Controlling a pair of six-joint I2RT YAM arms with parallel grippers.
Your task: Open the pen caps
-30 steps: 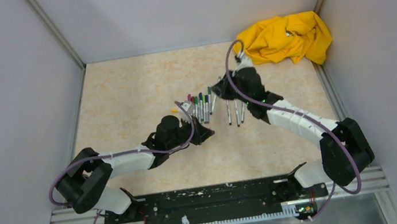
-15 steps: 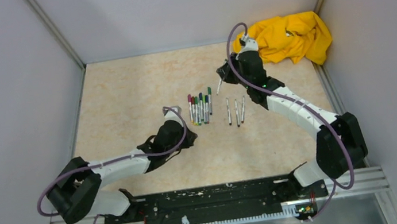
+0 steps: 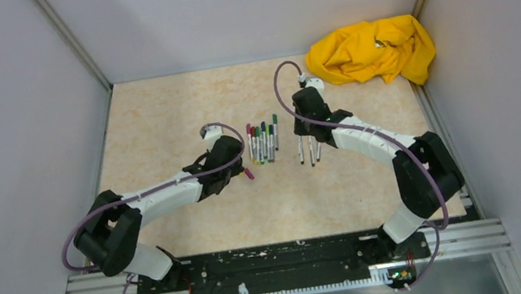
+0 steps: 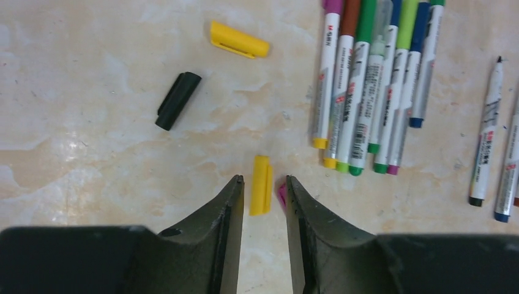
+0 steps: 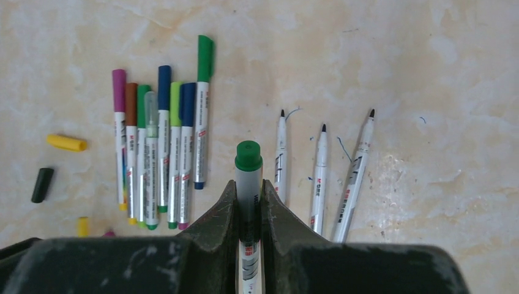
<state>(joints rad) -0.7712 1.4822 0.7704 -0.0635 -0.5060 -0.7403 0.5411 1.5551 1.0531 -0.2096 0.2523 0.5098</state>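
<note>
- At your far left, a black cap [image 4: 177, 100] and a yellow cap [image 4: 238, 40] lie loose on the table [image 4: 92, 159].
- Your left gripper [image 4: 264, 184] has its jaws apart and holds nothing. A second yellow cap [image 4: 259, 171] lies on the table between its fingertips, and a magenta cap [image 4: 282, 193] lies just beside its right-hand finger.
- Next is a tight row of capped pens [image 5: 160, 147], side by side. Their barrels carry a red mark, fine print and a barcode, all too small for you to read.
- Your right gripper [image 5: 249, 187] is clamped on a pen with a green end [image 5: 248, 160]. Its barrel print is also illegible.
- Three uncapped pens [image 5: 320, 174] lie just beyond it, dark tips bare.
- The yellow cloth [image 3: 370, 49] is bunched in the far right corner.
</note>
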